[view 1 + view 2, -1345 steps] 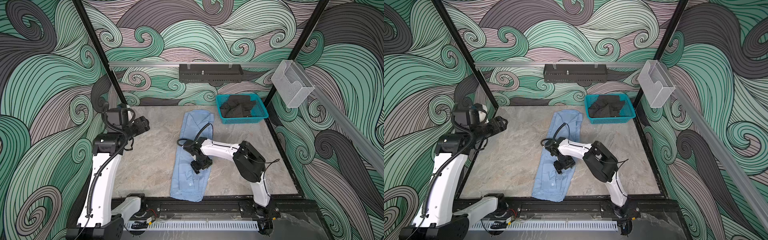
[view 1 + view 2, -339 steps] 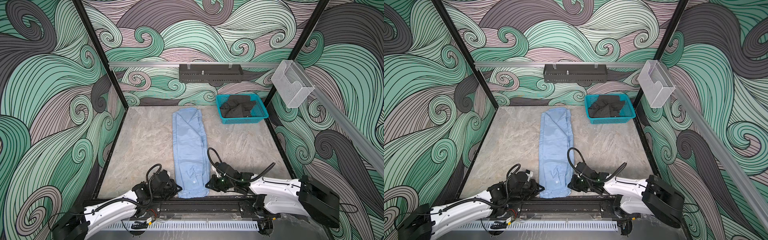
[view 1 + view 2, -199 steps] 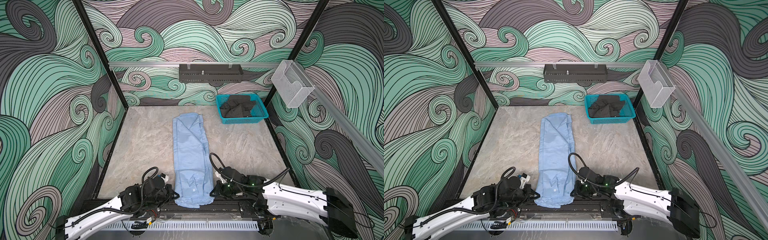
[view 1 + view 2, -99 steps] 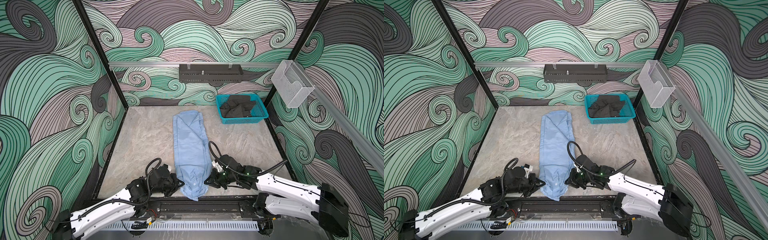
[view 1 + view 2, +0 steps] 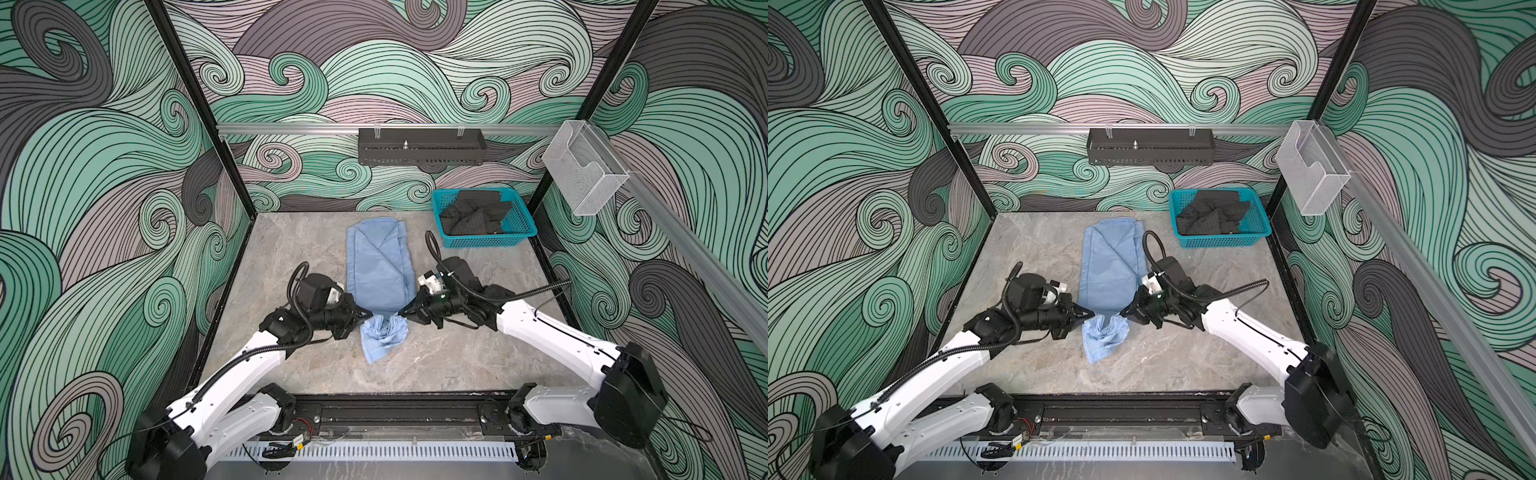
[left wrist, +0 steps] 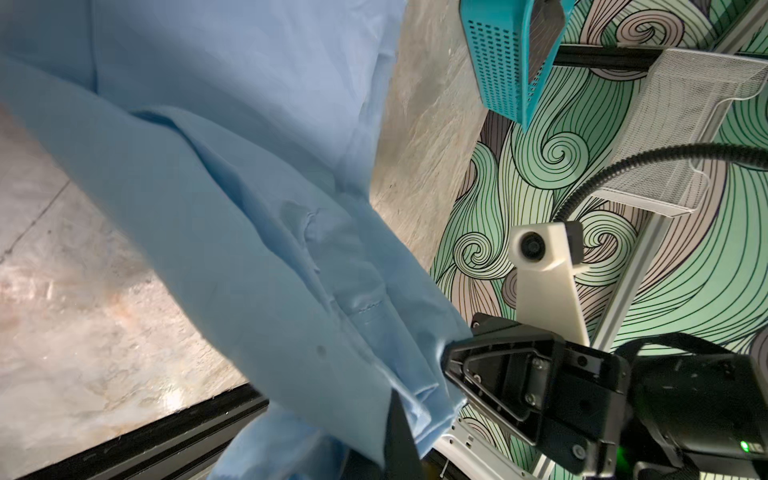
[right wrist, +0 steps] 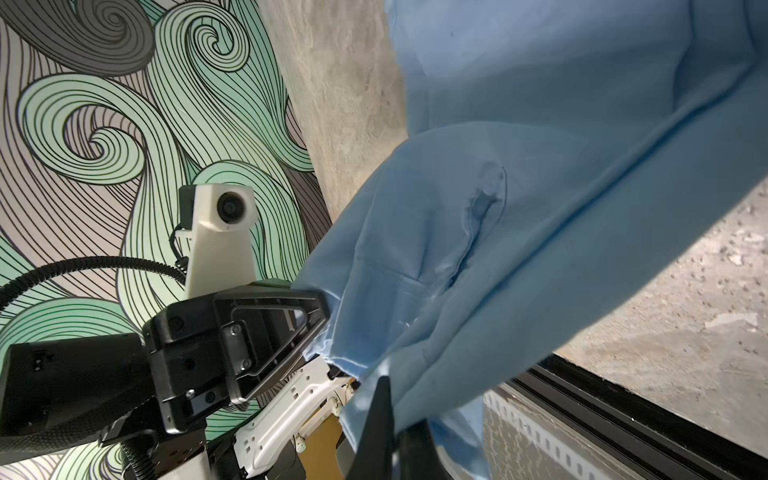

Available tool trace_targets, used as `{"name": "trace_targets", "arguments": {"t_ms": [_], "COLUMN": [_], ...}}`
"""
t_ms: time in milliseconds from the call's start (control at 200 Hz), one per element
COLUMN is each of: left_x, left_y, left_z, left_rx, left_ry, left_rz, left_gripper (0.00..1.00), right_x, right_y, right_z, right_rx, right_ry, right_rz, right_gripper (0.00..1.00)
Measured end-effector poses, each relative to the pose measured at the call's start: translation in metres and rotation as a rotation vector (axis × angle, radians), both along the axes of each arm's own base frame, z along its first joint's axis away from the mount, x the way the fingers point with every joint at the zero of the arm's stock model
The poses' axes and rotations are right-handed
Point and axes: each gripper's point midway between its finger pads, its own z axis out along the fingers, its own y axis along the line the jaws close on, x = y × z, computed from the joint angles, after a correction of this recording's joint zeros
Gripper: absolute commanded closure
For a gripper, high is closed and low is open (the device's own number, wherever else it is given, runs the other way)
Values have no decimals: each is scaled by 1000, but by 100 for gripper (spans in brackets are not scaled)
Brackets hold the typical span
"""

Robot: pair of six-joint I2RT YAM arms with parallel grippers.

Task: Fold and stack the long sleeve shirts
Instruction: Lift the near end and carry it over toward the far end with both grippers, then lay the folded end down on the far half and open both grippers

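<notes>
Bare marble table lies open along the bottom rail; at mid-frame the left gripper and right gripper each pinch the light blue shirt at its raised near end, tips almost meeting; its body lies flat up the centre; the teal basket sits apart at upper right.

L end effector / R end effector: moved fwd | shirt near hem: lifted, bunched
</notes>
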Motion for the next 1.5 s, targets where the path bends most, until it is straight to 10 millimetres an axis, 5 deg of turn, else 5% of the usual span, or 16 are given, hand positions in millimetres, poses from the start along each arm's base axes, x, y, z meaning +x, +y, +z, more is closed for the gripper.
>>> {"name": "trace_targets", "arguments": {"t_ms": [205,676,1041,1271,1502], "left_x": [50,137,185,219,245], "left_y": [3,38,52,51,53], "left_z": [21,-11,-35,-49,-92], "left_rx": [-38,-55,-74,-90,-106], "left_ry": [-14,43,77,83,157], "left_rz": [-20,-1,25,32,66], "left_gripper": [100,100,100,100,100], "right_x": [50,158,222,250,275], "right_y": [7,9,15,9,10], "right_z": [1,-38,-47,-79,-110], "right_rx": [23,40,58,40,26], "right_ry": [20,98,78,115,152], "right_rz": [-22,-99,-140,-176,-204], "right_gripper": [96,98,99,99,98]}}
